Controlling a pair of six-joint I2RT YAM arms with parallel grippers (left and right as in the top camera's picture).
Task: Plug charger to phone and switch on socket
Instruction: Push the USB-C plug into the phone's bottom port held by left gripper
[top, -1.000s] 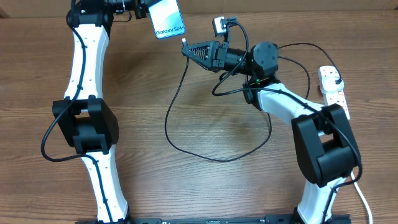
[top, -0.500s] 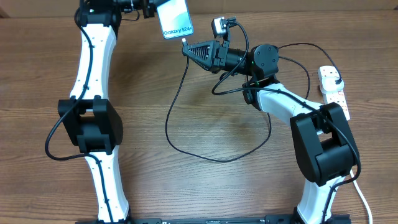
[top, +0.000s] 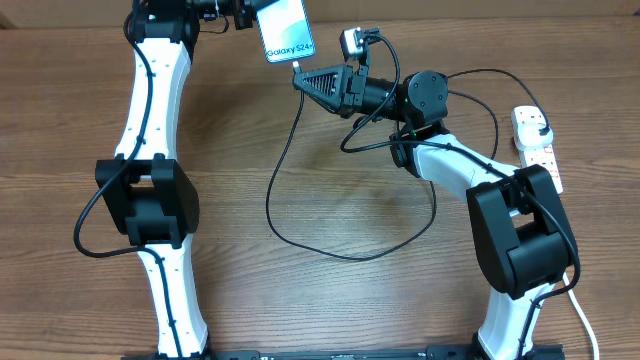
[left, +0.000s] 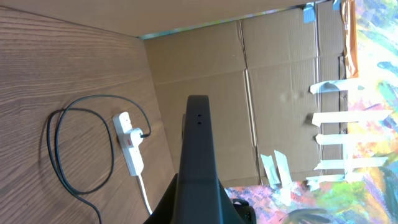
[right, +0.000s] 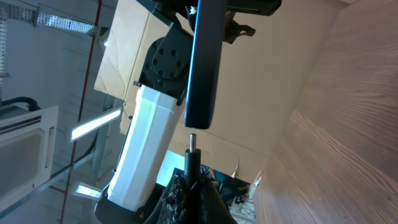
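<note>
Around: socket (top: 535, 140) at right; cardboard (left: 205, 68) behind.
Left gripper (top: 243, 12): clamps phone (top: 286, 32).
Right gripper (right: 188, 180): pinches charger (right: 192, 149) tip.
Phone: long axis in line with tip, just apart.

Matt wood-grain table (top: 300, 300), glossy phone (top: 285, 30) screen, white plastic socket (top: 535, 140), cardboard backdrop (left: 249, 93)

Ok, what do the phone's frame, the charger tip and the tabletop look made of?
The phone frame: dark, smooth, faint sheen; metal or plastic, can't tell. The charger tip: silvery, looks metal. The table: brown grain lines, matte; wood or wood-look laminate.
</note>
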